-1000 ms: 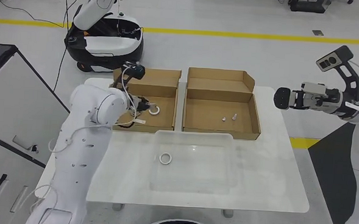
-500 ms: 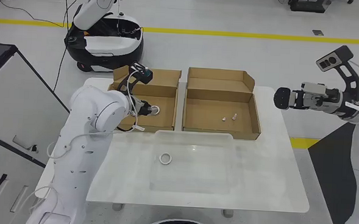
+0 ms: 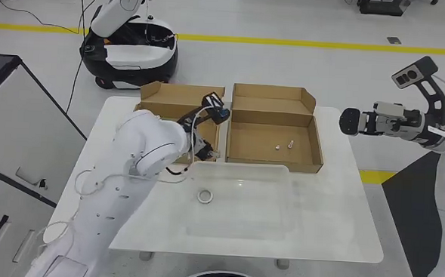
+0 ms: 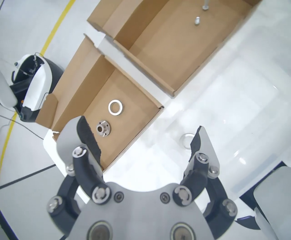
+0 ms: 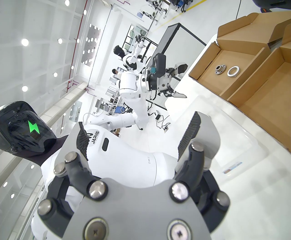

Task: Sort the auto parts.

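Note:
My left gripper [image 4: 143, 141] is open and holds nothing. It hangs over the near right corner of the left cardboard box [image 4: 136, 106], beside the clear tray [image 4: 250, 95]; from above the left gripper [image 3: 201, 148] sits at the tray's far left corner. In the left box lie a metal ring [image 4: 115, 107] and a flanged hub [image 4: 102, 128]. Another ring [image 3: 203, 196] lies in the tray [image 3: 240, 167]. Two small bolts [image 3: 284, 146] rest in the right box [image 3: 312, 154]. My right gripper [image 5: 138, 131] stands open and empty, off the table's right edge [image 3: 349, 121].
Both boxes stand side by side at the table's far edge with their flaps up. A black-and-white mobile robot base [image 3: 132, 54] is parked on the floor behind the table. A light grey cabinet [image 3: 4, 112] stands to the left.
My left arm has swung out of the left box, rightward and toward the tray, leaving the ring in the box. The right arm has not moved.

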`<action>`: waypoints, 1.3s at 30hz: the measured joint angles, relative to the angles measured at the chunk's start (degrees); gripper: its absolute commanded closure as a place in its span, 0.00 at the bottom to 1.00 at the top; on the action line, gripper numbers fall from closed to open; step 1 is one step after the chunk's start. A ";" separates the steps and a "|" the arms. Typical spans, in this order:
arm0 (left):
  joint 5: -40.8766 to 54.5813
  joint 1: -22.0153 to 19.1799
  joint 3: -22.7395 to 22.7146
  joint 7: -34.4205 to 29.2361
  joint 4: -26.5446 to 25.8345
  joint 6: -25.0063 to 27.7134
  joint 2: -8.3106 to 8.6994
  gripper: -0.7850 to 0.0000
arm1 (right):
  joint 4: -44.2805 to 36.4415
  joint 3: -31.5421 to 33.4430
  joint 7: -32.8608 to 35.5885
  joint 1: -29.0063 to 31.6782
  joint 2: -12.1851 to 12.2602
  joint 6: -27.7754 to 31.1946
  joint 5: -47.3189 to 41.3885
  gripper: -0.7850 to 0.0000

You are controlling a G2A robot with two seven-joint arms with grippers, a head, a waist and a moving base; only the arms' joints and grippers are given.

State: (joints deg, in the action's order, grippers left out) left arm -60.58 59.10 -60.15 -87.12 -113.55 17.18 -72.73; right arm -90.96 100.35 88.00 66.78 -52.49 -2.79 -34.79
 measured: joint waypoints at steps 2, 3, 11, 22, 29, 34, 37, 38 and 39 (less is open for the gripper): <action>2.27 -2.64 3.72 -0.64 0.10 -0.62 1.06 0.00 | 0.00 0.00 0.00 0.00 0.00 0.00 0.00 0.00; 3.19 -3.93 5.48 -0.82 0.18 -0.81 1.59 0.00 | 0.00 0.00 0.00 0.00 0.00 0.00 0.00 0.00; 13.22 -17.46 23.04 -0.88 2.46 -0.87 7.91 0.00 | 0.00 0.00 0.00 0.00 0.00 0.00 0.00 0.00; 28.14 -32.56 39.07 1.17 1.45 1.18 14.45 0.00 | 0.00 0.00 0.00 0.00 0.00 0.00 0.00 0.00; 31.80 -35.02 41.79 2.69 1.34 2.68 15.52 0.00 | 0.00 0.00 0.00 0.00 0.00 0.00 0.00 0.00; 31.76 -34.99 41.76 2.67 1.34 2.66 15.51 0.00 | 0.00 0.00 0.00 0.00 0.00 0.00 0.00 0.00; 30.72 -34.03 41.98 3.54 1.97 2.60 15.59 0.00 | 0.00 0.00 0.00 0.00 0.00 0.00 0.00 0.00; 30.40 -33.65 42.35 3.51 2.15 2.95 15.58 0.00 | 0.00 0.00 0.00 0.00 0.00 0.00 0.00 0.00; 30.40 -33.43 42.76 3.52 2.32 3.33 15.51 0.00 | 0.00 0.00 0.00 0.00 0.00 0.00 0.00 0.00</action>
State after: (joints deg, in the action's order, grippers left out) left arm -30.18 25.68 -17.38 -83.60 -111.22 20.51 -57.22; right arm -90.96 100.35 88.00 66.78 -52.49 -2.79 -34.79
